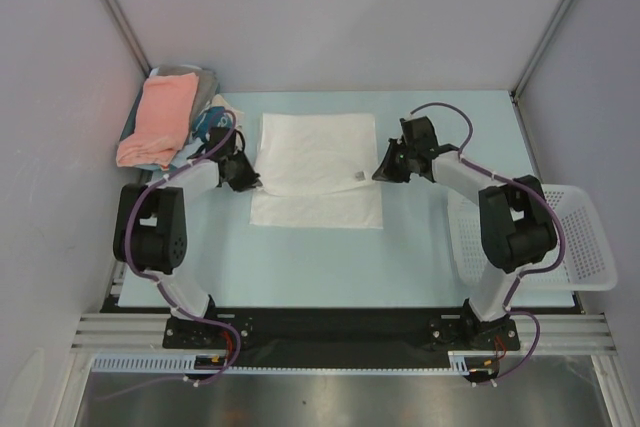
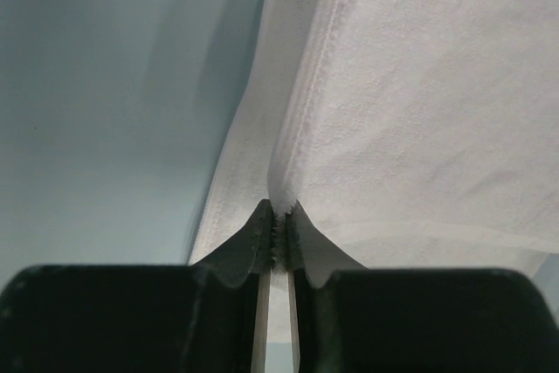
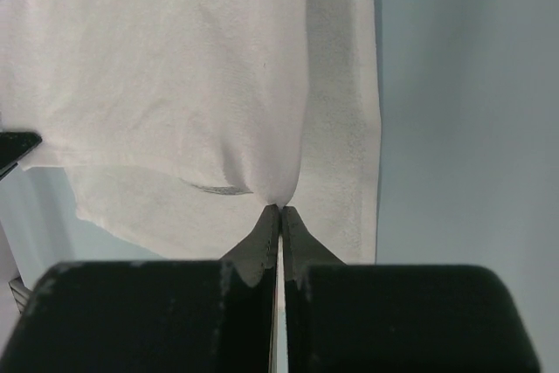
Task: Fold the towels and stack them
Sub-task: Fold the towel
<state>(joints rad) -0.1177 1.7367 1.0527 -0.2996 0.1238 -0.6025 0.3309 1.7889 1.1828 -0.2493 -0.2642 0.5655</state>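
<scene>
The white towel [image 1: 318, 169] lies spread in the middle of the table, its upper layer partly folded over the lower one. My left gripper [image 1: 248, 179] is shut on the towel's left edge; in the left wrist view the cloth [image 2: 419, 93] is pinched between my fingertips [image 2: 278, 214]. My right gripper [image 1: 382, 173] is shut on the towel's right edge; the right wrist view shows the cloth [image 3: 175, 67] pinched at the tips [image 3: 281, 212]. The salmon-pink towel [image 1: 158, 117] lies on a pile at the far left, over a grey towel [image 1: 190, 75] and a light blue one [image 1: 135, 119].
A small teal bundle with white print [image 1: 212, 119] sits beside the pile. A white plastic basket [image 1: 575, 237] stands at the table's right edge. Grey walls enclose the table on three sides.
</scene>
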